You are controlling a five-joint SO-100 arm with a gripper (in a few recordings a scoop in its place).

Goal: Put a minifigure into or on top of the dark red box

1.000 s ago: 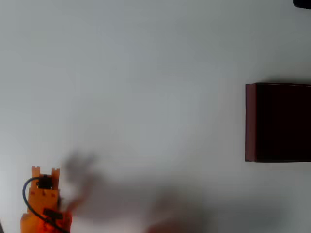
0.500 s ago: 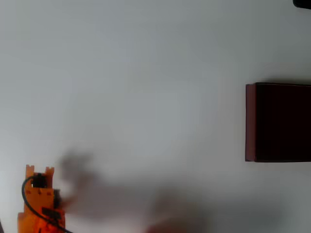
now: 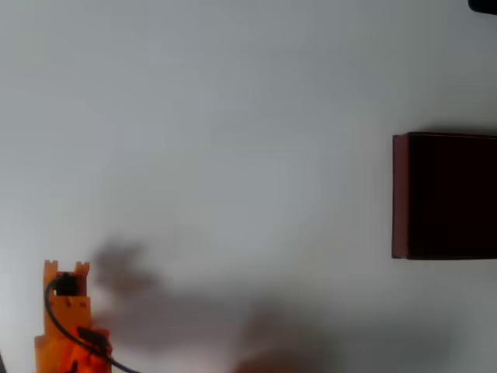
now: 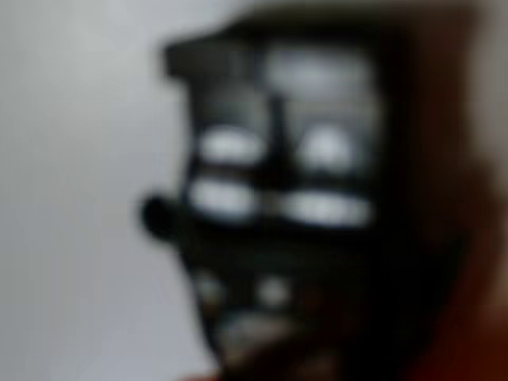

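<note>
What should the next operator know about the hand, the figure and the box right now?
Hand: at the lower left of the overhead view, far from the box; whether it is open or shut cannot be told.
Figure: a dark, blurred shape with pale marks, very close to the wrist camera. It may be between the fingers, but the blur leaves that unsure.
Box: dark red, at the right edge of the overhead view, open side up, its dark inside showing nothing.
Done: nothing is in or on the box.
Left: confirm the grip, carry the figure across the table to the box, release it there.
</note>
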